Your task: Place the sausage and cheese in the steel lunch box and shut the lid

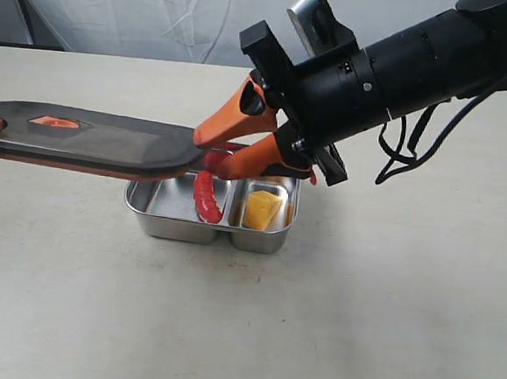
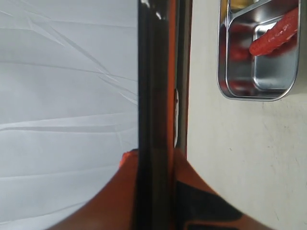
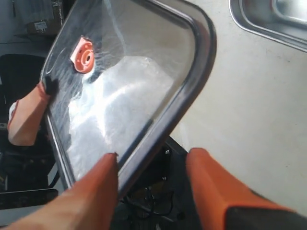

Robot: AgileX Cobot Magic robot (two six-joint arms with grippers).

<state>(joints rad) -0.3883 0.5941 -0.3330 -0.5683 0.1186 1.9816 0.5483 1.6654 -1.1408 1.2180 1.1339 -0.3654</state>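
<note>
The pale table (image 1: 383, 323) carries the steel lunch box (image 1: 167, 224), and both foods are already inside it. The lid (image 1: 108, 143) hangs about level over the box, but shifted far to the left side. The left gripper (image 2: 156, 160) is clamped on the lid's outer end. The right gripper (image 3: 152, 155) has its jaws apart, with the lid's near rim between them and a clear gap on one side, so it grips nothing.

To do this step well, I think the lid must first travel sideways until its corners match the box corners. Then it should go down flat, because a tilted lid will catch on the rim.

The sausage (image 1: 205, 199) lies in the larger compartment beside the divider, and the cheese (image 1: 261, 209) sits in the smaller one.

The left gripper is cut off at the edge of the exterior view. The right gripper hides the far rim of the box, and the lid covers its left corner
</note>
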